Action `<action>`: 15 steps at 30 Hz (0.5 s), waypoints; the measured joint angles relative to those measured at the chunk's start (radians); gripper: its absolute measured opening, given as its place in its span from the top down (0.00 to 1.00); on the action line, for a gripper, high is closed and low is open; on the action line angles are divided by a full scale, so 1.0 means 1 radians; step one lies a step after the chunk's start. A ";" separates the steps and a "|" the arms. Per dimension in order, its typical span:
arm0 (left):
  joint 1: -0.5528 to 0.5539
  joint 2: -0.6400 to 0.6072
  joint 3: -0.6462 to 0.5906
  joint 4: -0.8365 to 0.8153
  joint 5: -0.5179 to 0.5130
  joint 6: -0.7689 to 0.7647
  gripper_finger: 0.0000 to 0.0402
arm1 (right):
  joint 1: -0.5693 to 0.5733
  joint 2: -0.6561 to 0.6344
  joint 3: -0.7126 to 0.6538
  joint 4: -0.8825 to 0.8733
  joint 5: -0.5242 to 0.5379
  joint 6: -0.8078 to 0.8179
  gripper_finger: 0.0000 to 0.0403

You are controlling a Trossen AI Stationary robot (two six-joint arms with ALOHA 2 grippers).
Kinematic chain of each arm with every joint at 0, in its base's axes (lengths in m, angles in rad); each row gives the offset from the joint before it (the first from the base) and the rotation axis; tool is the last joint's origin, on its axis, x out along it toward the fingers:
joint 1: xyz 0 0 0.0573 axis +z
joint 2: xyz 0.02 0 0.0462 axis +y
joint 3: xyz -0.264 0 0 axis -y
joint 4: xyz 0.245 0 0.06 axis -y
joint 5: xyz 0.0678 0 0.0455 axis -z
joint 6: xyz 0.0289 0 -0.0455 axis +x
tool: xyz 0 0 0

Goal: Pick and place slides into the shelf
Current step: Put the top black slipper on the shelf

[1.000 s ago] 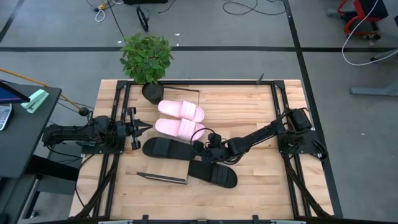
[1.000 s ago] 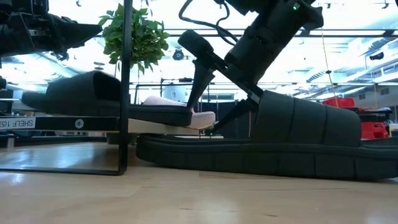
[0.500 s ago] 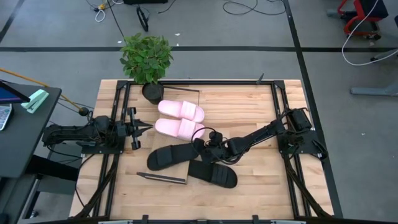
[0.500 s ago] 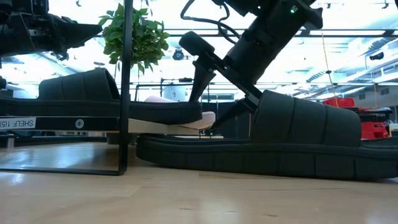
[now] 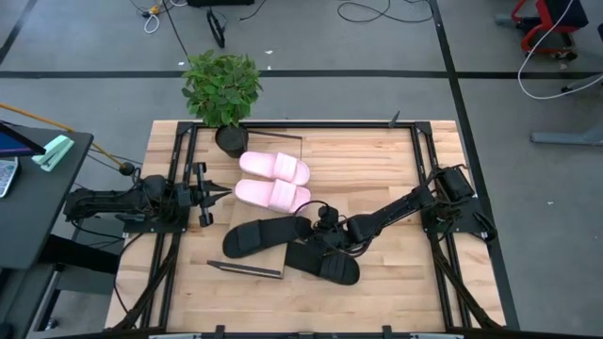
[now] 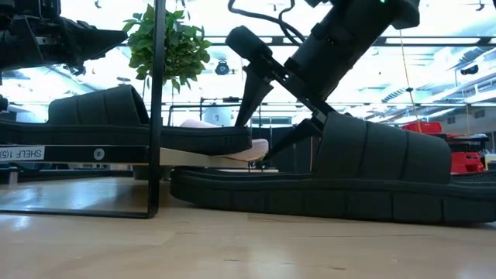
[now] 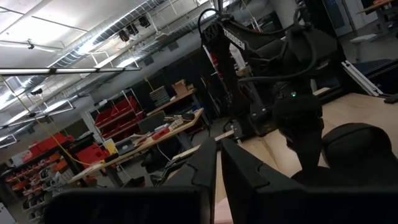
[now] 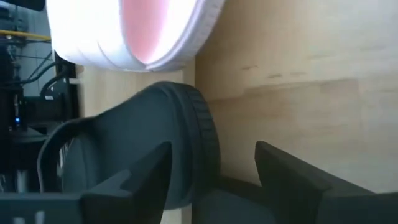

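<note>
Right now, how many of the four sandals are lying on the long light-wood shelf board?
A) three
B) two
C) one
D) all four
A: in the high view both pink slides and one black slide lie on the shelf, while the other black slide rests on the tabletop beside it, by the right gripper.

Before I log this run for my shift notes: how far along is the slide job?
Done: two pink slides and one black slide lie on the shelf.
In hand: the right gripper, open, sits between that slide's end and the last black slide.
Left: that slide is on the table. The left gripper waits aside.
</note>
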 joint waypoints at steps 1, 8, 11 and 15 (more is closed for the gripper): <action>0.000 0.000 0.000 0.000 0.000 0.000 0.93 | -0.001 0.000 0.000 0.004 0.004 -0.009 0.42; 0.000 0.000 0.000 0.000 0.000 0.000 0.95 | -0.049 -0.002 0.000 0.085 -0.039 -0.143 0.46; 0.000 0.000 0.000 0.000 0.000 0.000 0.95 | -0.081 -0.001 0.000 0.099 -0.082 -0.194 0.48; 0.000 0.000 0.000 0.000 0.000 0.000 0.93 | -0.114 0.003 0.001 0.101 -0.155 -0.244 0.49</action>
